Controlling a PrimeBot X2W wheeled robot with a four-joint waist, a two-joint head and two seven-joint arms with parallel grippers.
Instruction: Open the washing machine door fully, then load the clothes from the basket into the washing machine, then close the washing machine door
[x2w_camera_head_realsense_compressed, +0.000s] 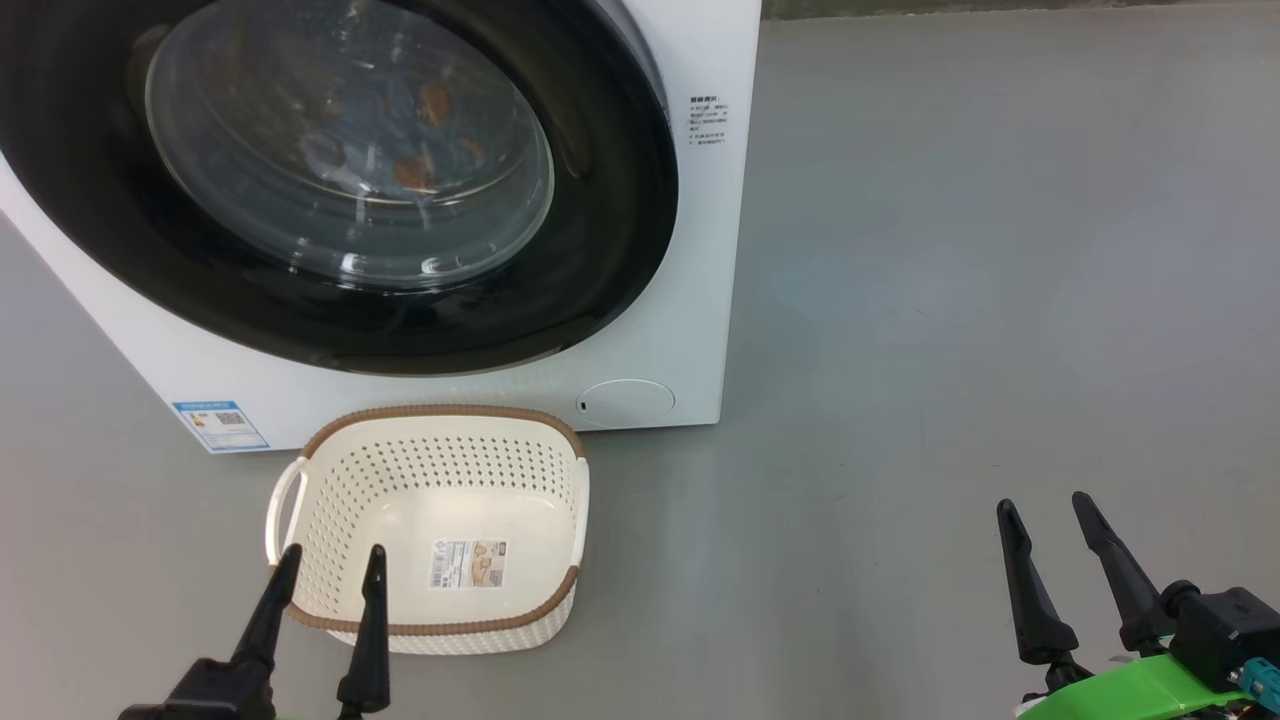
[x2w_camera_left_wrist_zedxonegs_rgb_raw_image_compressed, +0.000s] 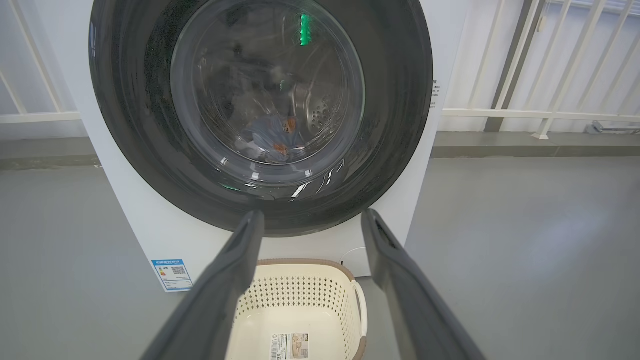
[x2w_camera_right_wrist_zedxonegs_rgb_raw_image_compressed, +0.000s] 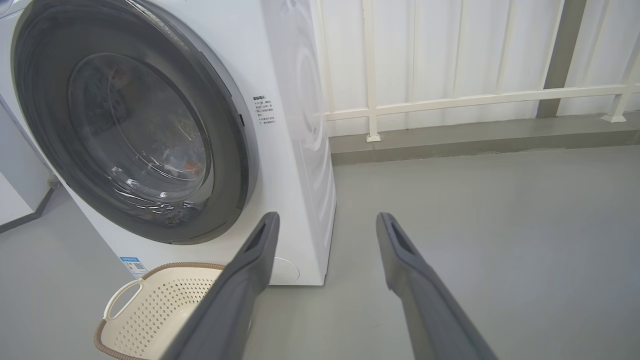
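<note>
Task near its end: load inside, door shut.
I see the washing machine door closed against the washing machine, the clothes inside behind its glass, and the basket empty on the floor in front. My left fingers and right fingers stand apart, holding nothing. I judge no step remains.

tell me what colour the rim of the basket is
Brown, woven-look, on the cream basket; clearest in the head view.
</note>
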